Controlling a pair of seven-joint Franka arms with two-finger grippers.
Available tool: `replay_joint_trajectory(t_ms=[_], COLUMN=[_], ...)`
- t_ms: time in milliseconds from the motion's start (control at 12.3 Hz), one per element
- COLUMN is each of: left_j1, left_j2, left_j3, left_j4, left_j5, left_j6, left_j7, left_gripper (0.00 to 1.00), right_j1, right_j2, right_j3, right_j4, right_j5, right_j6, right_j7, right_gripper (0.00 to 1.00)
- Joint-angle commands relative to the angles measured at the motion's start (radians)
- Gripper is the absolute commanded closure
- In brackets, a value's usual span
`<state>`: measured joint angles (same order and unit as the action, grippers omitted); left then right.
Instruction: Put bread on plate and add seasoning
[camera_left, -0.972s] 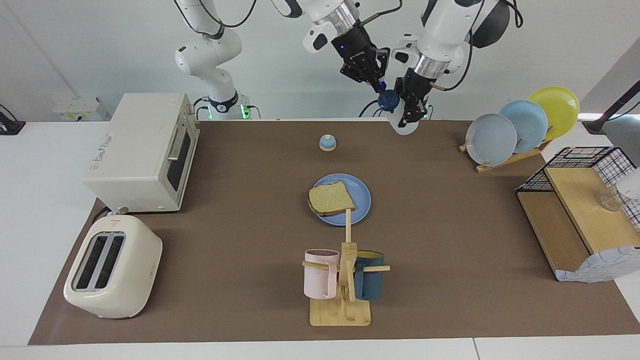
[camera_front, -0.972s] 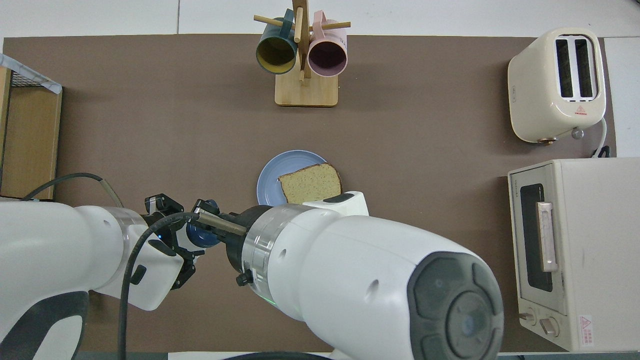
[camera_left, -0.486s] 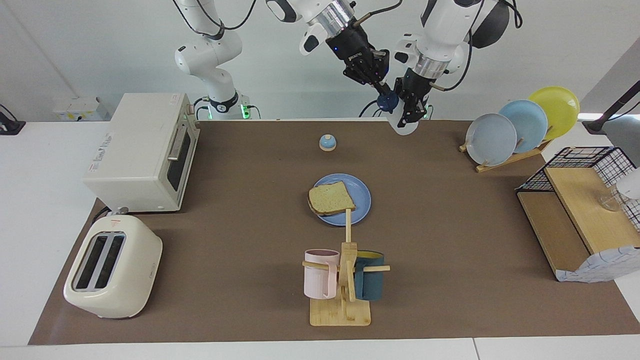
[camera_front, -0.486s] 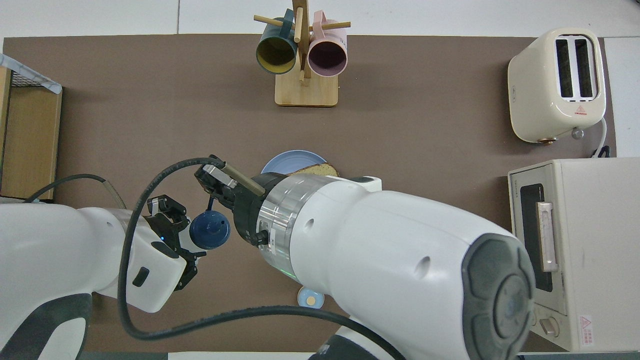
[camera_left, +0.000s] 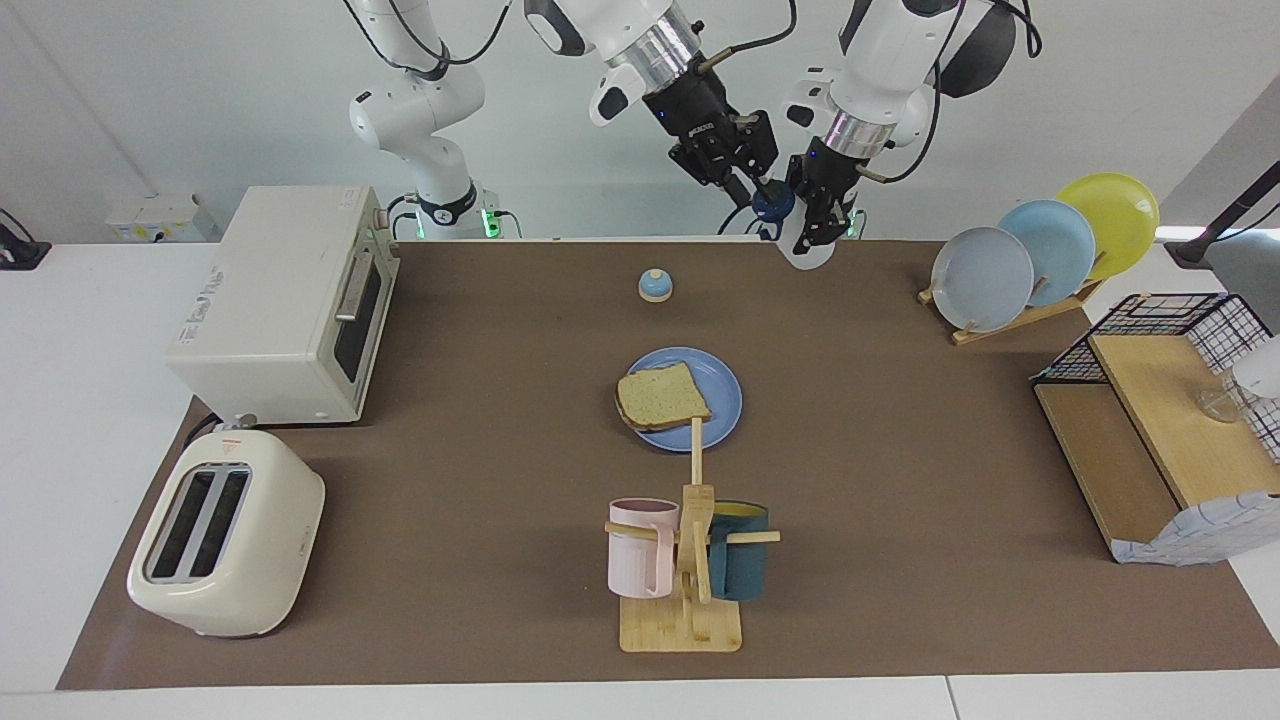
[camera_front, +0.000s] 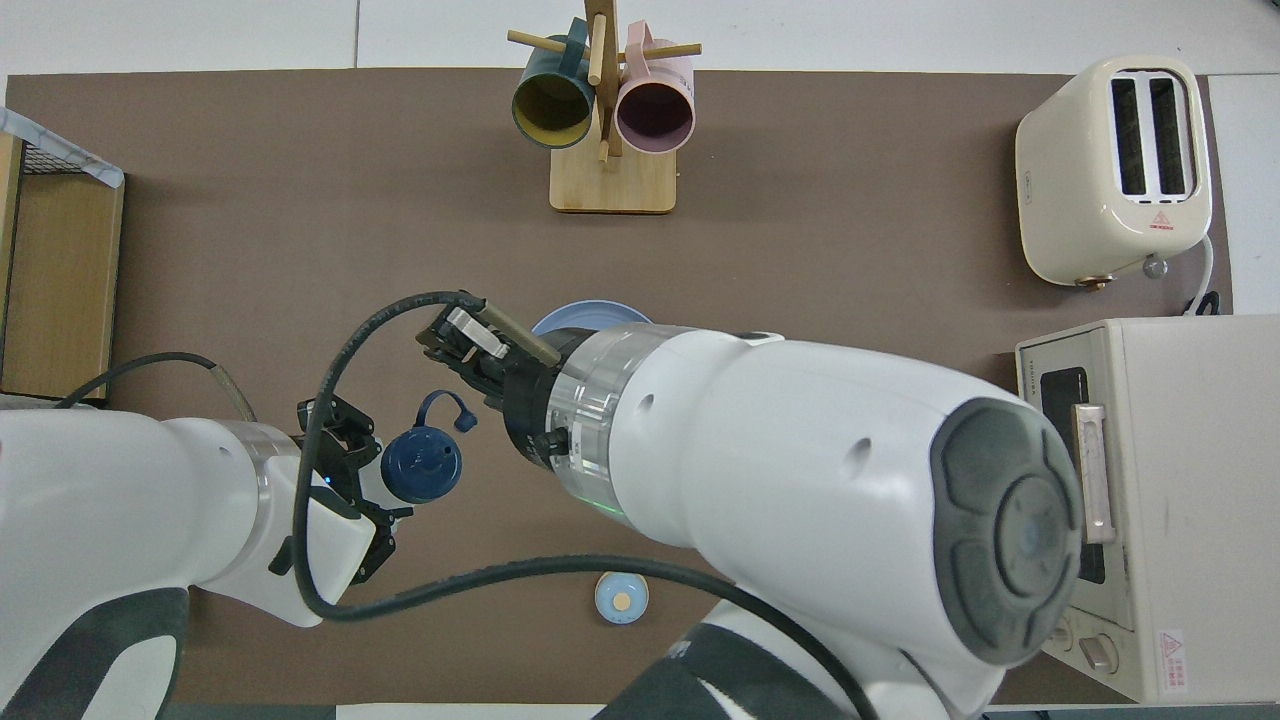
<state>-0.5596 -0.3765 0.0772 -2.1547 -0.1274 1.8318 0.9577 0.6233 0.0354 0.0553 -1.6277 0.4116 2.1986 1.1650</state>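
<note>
Facing view is showing both arms raised at the robots' edge of the brown paper-like mat. The left gripper is pinching the seasoning, a small translucent whitish plastic bottle with a dark navy cap, and is holding it tilted in the air over that edge of the mat. The right gripper is hanging just beside the cap; its black fingers are spread, and it is gripping nothing that shows.

Overhead view is showing the round navy cap with its thin loop sticking out toward the right gripper, whose bulky white arm is covering most of the plate.

At the middle of the mat the plate, round, flat, smooth medium-blue plastic with a shallow rim, is carrying the bread, a square tan speckled slice with a darker crust, which is overhanging the rim toward the right arm's end. A small blue-domed bell is sitting nearer to the robots than the plate. A bamboo mug tree with a pink ribbed mug and a dark teal mug is standing farther out.
</note>
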Motion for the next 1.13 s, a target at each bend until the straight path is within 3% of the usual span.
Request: replay_joint_trajectory(t_ms=[0, 162, 324, 567, 810, 891, 1053], left_j1=[-0.006, -0.006, -0.008, -0.008, -0.009, -0.009, -0.052], left_j2=[-0.013, 0.016, 0.056, 0.167, 0.267, 0.319, 0.428], left_j3=[0.010, 0.009, -0.028, -0.071, -0.137, -0.154, -0.171], left_j4=[-0.019, -0.010, 0.018, 0.081, 0.128, 0.165, 0.229], left_j5=[-0.002, 0.009, 0.104, 0.214, 0.377, 0.426, 0.518], left_j6=[0.004, 0.009, 0.007, -0.002, -0.032, -0.066, -0.112], left_j7=[0.004, -0.007, -0.104, -0.137, -0.226, -0.267, -0.341], left_gripper=[1.00, 1.00, 1.00, 1.00, 1.00, 1.00, 1.00], right_j1=[-0.116, -0.222, -0.357, -0.448, -0.587, -0.626, -0.660], right_j2=[-0.055, -0.061, -0.060, -0.074, -0.135, -0.150, -0.137], right_j3=[0.004, 0.001, 0.004, 0.003, 0.001, 0.001, 0.000], right_j4=[-0.079, -0.089, -0.069, -0.058, -0.069, -0.078, -0.066], right_j5=[0.003, -0.003, -0.129, -0.325, -0.353, -0.355, -0.378], right_j6=[-0.101, -0.187, -0.360, -0.547, -0.701, -0.730, -0.676], right_j7=[-0.234, -0.394, -0.528, -0.731, -0.871, -0.890, -0.936], right_gripper=[0.00, 0.00, 0.00, 0.00, 0.00, 0.00, 0.00])
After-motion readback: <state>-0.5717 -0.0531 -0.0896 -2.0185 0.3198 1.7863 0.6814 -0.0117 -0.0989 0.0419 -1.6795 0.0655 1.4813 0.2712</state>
